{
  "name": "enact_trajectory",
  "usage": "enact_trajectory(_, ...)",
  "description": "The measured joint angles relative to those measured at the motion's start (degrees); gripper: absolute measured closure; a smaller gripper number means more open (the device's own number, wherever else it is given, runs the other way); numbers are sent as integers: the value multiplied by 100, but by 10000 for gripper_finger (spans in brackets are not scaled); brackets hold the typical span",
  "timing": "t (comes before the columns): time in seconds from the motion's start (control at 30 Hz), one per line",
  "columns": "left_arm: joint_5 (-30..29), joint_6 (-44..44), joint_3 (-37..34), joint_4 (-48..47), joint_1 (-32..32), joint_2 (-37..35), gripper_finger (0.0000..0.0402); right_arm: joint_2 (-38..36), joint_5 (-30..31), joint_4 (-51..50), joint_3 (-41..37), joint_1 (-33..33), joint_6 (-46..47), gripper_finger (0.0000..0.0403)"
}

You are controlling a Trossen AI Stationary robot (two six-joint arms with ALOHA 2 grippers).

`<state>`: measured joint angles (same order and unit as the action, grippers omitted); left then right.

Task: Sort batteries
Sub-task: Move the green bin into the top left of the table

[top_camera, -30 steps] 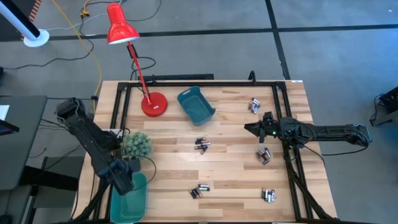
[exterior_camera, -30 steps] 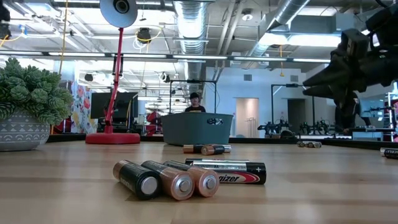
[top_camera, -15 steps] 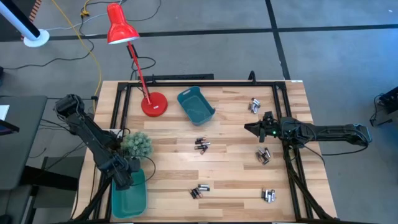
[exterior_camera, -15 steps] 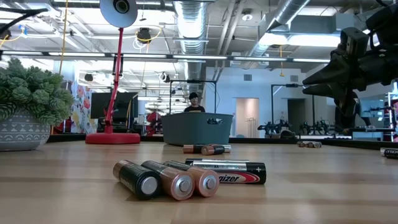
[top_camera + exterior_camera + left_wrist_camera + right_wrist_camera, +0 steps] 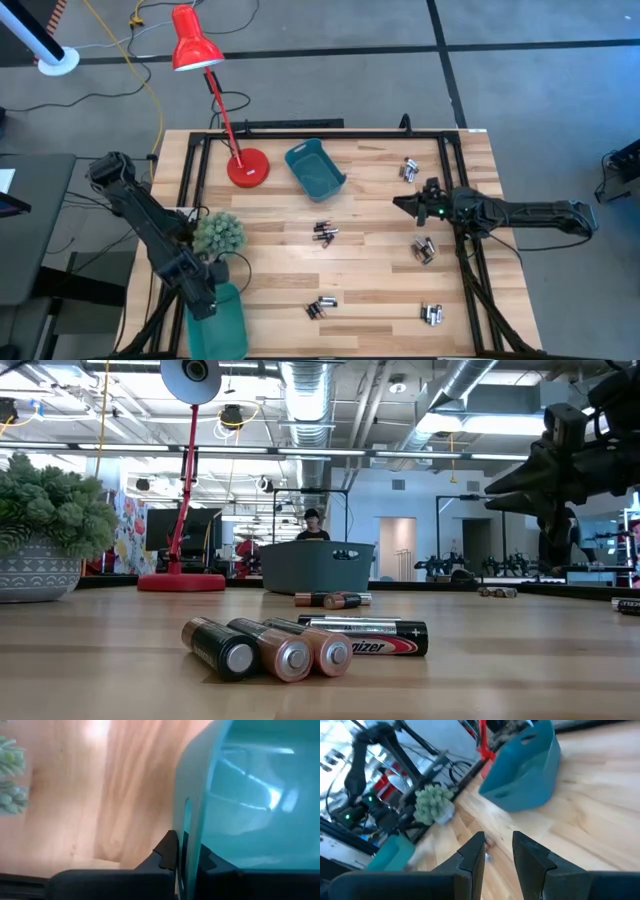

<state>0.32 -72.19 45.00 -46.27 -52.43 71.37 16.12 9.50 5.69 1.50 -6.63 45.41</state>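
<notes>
Teal bin (image 5: pixel 222 322) wall sat clamped in my left gripper (image 5: pixel 181 865), right gripper (image 5: pixel 405 207) idle, part-open; batteries (image 5: pixel 323 233) unsorted, so repositioning came next.

One camera hangs above, looking straight down on the whole counter (image 5: pixel 380 200). Another sits at counter height, close to a cluster of batteries (image 5: pixel 300 644), facing level into the room. Each wrist camera looks forward past its own fingers, the left very near a teal bin (image 5: pixel 250 805). The red lamp (image 5: pixel 195 45) and the potted plant (image 5: pixel 45 535) appear in both wide views.
</notes>
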Motion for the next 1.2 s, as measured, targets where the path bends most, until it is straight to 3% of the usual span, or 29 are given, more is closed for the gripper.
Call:
enact_trajectory(0.33,-171,-447,1133,-592,224,0,401,0,2,886,9,-215,-520,285)
enact_trajectory(0.57,-384,136,2069,-1386,1233,0,401,130,-44,483,243,-214,-560,285)
enact_trajectory(0.7,-475,733,2570,-1998,2204,0,401,383,-231,171,561,-216,-904,285)
enact_trajectory(0.93,-510,2279,3077,-2500,4523,0,401,981,-476,-106,973,-216,-1000,285)
enact_trajectory(1.2,287,4431,3100,-2694,7170,349,401,1466,-522,-97,1025,-214,-1010,285)
